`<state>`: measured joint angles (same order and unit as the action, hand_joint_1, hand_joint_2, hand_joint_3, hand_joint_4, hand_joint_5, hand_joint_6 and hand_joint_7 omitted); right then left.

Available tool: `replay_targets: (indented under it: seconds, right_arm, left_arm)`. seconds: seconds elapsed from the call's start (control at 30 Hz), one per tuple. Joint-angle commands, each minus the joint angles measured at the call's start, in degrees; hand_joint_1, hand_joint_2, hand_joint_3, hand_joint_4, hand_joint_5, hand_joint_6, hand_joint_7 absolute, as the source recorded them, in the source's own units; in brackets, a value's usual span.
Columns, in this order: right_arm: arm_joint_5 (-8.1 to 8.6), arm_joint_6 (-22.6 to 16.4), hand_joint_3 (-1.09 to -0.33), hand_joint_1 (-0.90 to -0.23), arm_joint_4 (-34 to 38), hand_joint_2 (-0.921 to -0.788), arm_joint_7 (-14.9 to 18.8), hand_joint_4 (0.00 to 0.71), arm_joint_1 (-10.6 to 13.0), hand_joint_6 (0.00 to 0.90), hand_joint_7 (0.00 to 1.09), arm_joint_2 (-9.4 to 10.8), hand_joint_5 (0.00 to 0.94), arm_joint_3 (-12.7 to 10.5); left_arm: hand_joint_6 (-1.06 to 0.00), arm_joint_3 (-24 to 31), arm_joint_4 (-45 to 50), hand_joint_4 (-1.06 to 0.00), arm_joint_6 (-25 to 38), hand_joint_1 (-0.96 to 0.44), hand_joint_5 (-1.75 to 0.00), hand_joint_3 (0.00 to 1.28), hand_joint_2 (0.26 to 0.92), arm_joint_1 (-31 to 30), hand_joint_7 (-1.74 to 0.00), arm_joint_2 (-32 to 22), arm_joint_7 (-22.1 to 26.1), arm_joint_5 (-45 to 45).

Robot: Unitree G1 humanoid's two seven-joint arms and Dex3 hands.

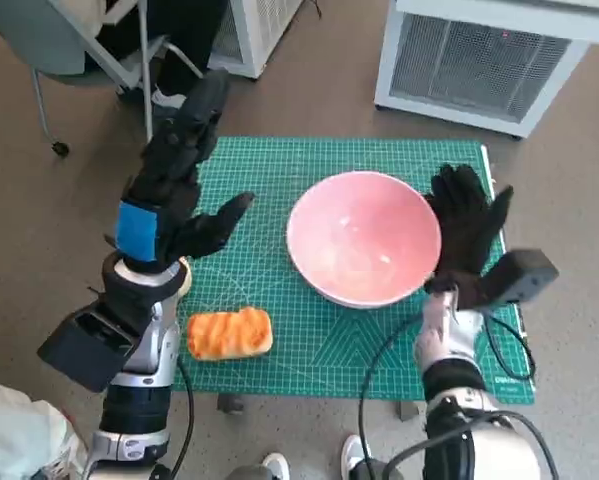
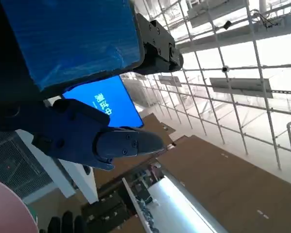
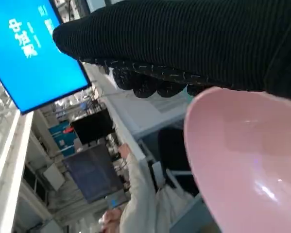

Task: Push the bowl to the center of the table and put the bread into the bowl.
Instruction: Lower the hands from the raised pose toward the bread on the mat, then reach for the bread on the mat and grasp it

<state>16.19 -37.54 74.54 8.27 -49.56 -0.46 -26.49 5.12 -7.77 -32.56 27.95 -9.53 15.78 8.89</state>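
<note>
Your left hand hovers above the green mat, fingers spread and holding nothing. Your right hand lies flat against the pink bowl, fingers extended at its rim. Bread sits on the tabletop mat near you, apart from the bowl.

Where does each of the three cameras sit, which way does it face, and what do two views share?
Head view: on the head, looking steeply down at the green mat, bread and bowl; both forearms and hands show.
Left wrist view: behind the left hand, facing up into the hall; blue tape and fingers show.
Right wrist view: behind the right hand, facing the bowl's rim and a person beyond.
Shared: all three views catch the pink bowl.
</note>
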Motion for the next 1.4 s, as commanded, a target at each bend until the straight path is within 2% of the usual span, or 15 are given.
replay_targets:
  seconds: [0.03, 0.17, 0.33, 0.47, 0.57, 0.63, 0.8, 0.9, 1.0, 1.13, 1.2, 1.33, 1.4]
  right_arm:
    - [-1.7, 2.8, -0.79, -0.478, 1.4, -0.921, -2.3, 0.151, -1.4, 0.049, 0.55, 1.2, 0.0, 0.9]
    - [-3.17, 4.2, -0.83, -0.466, 1.7, -0.921, -4.4, 0.139, -2.4, 0.066, 0.49, 1.3, 0.0, 1.9]
    - [-3.34, 5.6, -0.845, -0.466, 1.6, -0.921, -4.5, 0.14, -3.5, 0.077, 0.48, 0.9, 0.002, 1.6]
    - [-3.5, 5.0, -0.85, -0.473, 1.1, -0.921, -3.7, 0.132, -4.1, 0.08, 0.47, 0.1, 0.0, 1.8]
    - [-4.26, 2.0, -0.854, -0.47, -0.2, -0.921, -3.1, 0.109, -4.8, 0.072, 0.46, -1.0, 0.0, 2.6]
    - [-4.77, -0.3, -0.859, -0.465, -1.1, -0.921, -2.8, 0.105, -5.1, 0.053, 0.5, -1.5, 0.0, 3.3]
    - [-6.29, -7.0, -0.869, -0.476, -4.4, -0.921, -1.4, 0.159, -5.6, 0.008, 0.63, -2.8, 0.021, 5.2]
    - [-6.52, -12.3, -0.861, -0.499, -8.7, -0.921, 1.1, 0.212, -5.9, 0.002, 0.72, -3.4, 0.042, 6.9]
    - [-6.2, -15.4, -0.854, -0.523, -12.9, -0.921, 3.7, 0.253, -5.6, 0.0, 0.78, -3.9, 0.06, 8.6]
    - [-5.88, -18.2, -0.842, -0.543, -21.0, -0.921, 8.0, 0.266, -3.5, -0.001, 0.8, -5.4, 0.068, 11.8]
    - [-5.02, -18.5, -0.835, -0.551, -24.6, -0.921, 10.2, 0.268, -2.5, -0.001, 0.79, -6.1, 0.07, 13.0]
    - [-1.7, -17.9, -0.823, -0.551, -31.6, -0.921, 15.5, 0.263, -0.5, -0.001, 0.78, -7.2, 0.07, 15.2]
    - [-1.07, -17.6, -0.817, -0.55, -34.9, -0.921, 16.9, 0.26, 0.7, -0.001, 0.77, -7.6, 0.07, 16.2]
  left_arm:
    - [-0.39, 0.5, 1.9, -0.22, 1.2, -0.48, -0.01, 0.32, 0.921, -1.6, -0.02, -0.5, -0.9, -0.7]
    - [-0.4, 0.5, 3.6, -0.22, 2.1, -0.49, -0.01, 0.32, 0.921, -2.8, -0.02, -0.8, -1.2, -0.9]
    - [-0.4, 0.9, 6.4, -0.23, 2.6, -0.5, -0.01, 0.33, 0.921, -5.0, -0.02, -1.9, -1.5, -2.0]
    - [-0.39, 1.5, 9.2, -0.23, 3.6, -0.51, -0.01, 0.33, 0.921, -7.3, -0.02, -3.6, -1.1, -2.6]
    - [-0.38, 2.6, 12.2, -0.22, 5.4, -0.52, 0.0, 0.34, 0.921, -10.0, -0.01, -7.1, 0.2, -3.8]
    - [-0.37, 3.3, 14.4, -0.22, 7.1, -0.53, 0.0, 0.34, 0.921, -11.7, -0.01, -9.4, 0.9, -5.0]
    - [-0.37, 4.8, 20.1, -0.22, 12.1, -0.56, 0.0, 0.35, 0.921, -15.9, 0.0, -15.3, 3.0, -8.9]
    - [-0.36, 5.7, 23.9, -0.22, 15.7, -0.57, 0.0, 0.36, 0.921, -18.7, 0.0, -19.6, 4.9, -12.7]
    - [-0.37, 6.2, 26.9, -0.24, 19.0, -0.58, -0.01, 0.37, 0.921, -20.9, -0.01, -22.7, 6.7, -14.4]
    - [-0.39, 6.6, 31.5, -0.26, 25.0, -0.58, -0.02, 0.33, 0.921, -24.1, -0.02, -26.6, 10.1, -16.1]
    - [-0.4, 6.6, 33.3, -0.27, 27.3, -0.57, -0.02, 0.31, 0.921, -25.4, -0.02, -27.8, 11.1, -17.1]
    - [-0.42, 5.9, 36.6, -0.29, 31.5, -0.56, -0.02, 0.27, 0.921, -27.9, -0.03, -29.5, 12.8, -19.8]
    - [-0.42, 5.2, 38.2, -0.31, 33.6, -0.56, -0.02, 0.26, 0.921, -29.2, -0.03, -29.9, 13.4, -21.7]
